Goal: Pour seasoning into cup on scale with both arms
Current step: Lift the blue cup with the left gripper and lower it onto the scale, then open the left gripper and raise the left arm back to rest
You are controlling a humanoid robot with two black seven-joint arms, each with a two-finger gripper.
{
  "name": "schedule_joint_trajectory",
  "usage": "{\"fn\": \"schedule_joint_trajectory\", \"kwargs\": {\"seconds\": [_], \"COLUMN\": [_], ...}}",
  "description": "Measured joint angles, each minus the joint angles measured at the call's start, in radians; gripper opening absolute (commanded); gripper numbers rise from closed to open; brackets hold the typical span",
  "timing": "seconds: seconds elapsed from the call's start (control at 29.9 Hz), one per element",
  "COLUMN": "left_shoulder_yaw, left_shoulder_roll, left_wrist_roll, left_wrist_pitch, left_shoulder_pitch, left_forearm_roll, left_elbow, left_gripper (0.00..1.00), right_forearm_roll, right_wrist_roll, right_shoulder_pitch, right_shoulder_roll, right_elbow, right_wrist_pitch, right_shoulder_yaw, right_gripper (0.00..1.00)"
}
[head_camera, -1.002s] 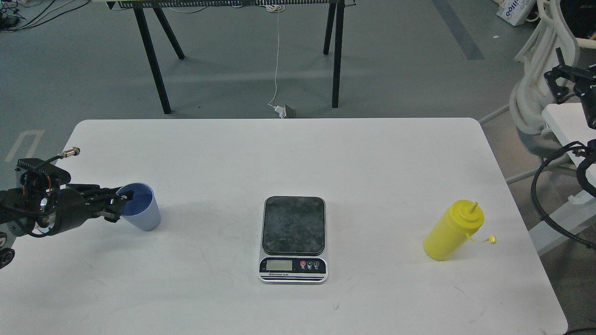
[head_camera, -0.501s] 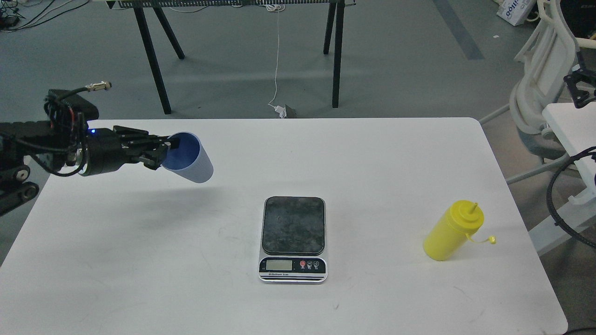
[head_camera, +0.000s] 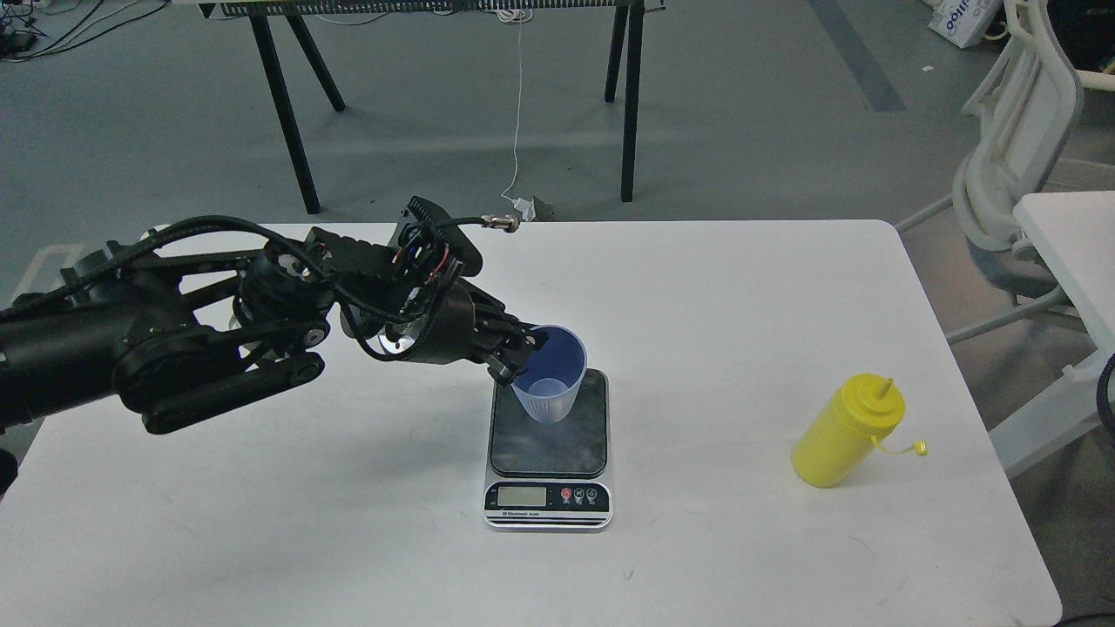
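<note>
My left gripper [head_camera: 516,355] is shut on the left rim of the light blue-grey cup [head_camera: 550,374] and holds it upright over the dark plate of the scale [head_camera: 549,444], its base at or just above the plate. The scale sits in the middle of the white table [head_camera: 697,296], its silver LCD strip towards me. The yellow seasoning bottle [head_camera: 843,431] stands upright at the right of the table, tip cap hanging off to its right. My right gripper is out of view.
A black-legged table [head_camera: 296,131] stands on the grey floor beyond the white table. A white chair [head_camera: 1015,148] and another white tabletop [head_camera: 1071,226] are at the right edge. A white cable [head_camera: 519,113] hangs down to the floor behind.
My left arm swung the cup from the table's left side, up and rightward, over to the scale. The right arm, seen earlier at the right edge, has left the view.
</note>
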Motion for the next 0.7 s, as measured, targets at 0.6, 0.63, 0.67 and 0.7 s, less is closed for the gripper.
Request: {"fn": "schedule_joint_trajectory", "kwargs": {"seconds": [0.6,0.63,0.67,0.7], "left_shoulder_yaw": [-0.020,-0.022,-0.025,-0.029], "left_shoulder_roll": [-0.031,-0.032,-0.032,-0.032], "left_wrist_roll": [0.026,0.026,0.026,0.024], "left_wrist_pitch": [0.022,0.024,0.026,0.032], "left_shoulder_pitch": [0.062,0.062,0.062,0.062], "left_forearm_roll": [0.010,0.010,0.009,0.006], "left_elbow": [0.028,0.028,0.027,0.027], "left_gripper": [0.69,0.72,0.72,0.72], "right_forearm_roll": [0.033,0.033,0.033,0.033], "right_wrist_roll": [0.001,0.001,0.001,0.001], "right_shoulder_pitch": [-0.031,-0.031,-0.032,-0.033], "right_shoulder_roll": [-0.004,-0.004,-0.004,-0.004], "right_elbow": [0.022,0.022,0.022,0.022], "right_wrist_pitch": [0.000,0.000,0.000,0.000], "right_shoulder_yaw": [0.001,0.001,0.001,0.001], "right_gripper": [1.00,1.00,1.00,1.00]}}
